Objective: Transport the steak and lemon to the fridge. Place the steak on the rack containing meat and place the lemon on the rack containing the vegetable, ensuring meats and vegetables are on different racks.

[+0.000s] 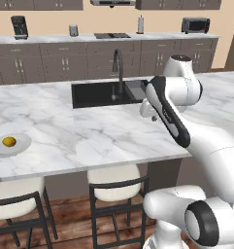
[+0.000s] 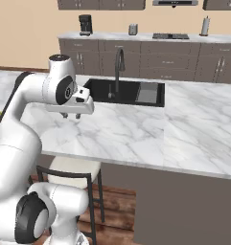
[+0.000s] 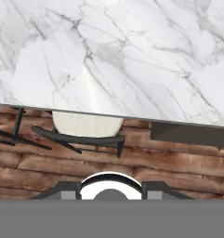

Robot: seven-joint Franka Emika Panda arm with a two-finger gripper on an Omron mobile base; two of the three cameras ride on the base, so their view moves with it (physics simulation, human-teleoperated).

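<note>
**Arm poised over the island, lemon not yet fetched**

The small smooth yellow lemon (image 1: 9, 141) lies on a pale round plate (image 1: 22, 144) near the left end of the white marble island counter (image 1: 89, 131), close to its front edge. The two-finger gripper (image 2: 72, 115) hangs above bare marble well apart from the fruit, toward the counter's middle front. Its jaws are spread wide and hold nothing.

By my reading the task stands at its opening step: nothing has been picked up, and no steak or fridge can be made out. The next move calls for keeping the jaws open, swinging left along the front edge to the plate, and descending over the rounded fruit, which may roll under a careless squeeze.

The counter carries a black sink (image 1: 106, 94) with a dark curved faucet (image 1: 118, 65) at its back edge. Dark-framed stools with cream seats (image 1: 113, 181) stand below on a wooden floor. Grey cabinets (image 1: 65, 61) line the far wall.
</note>
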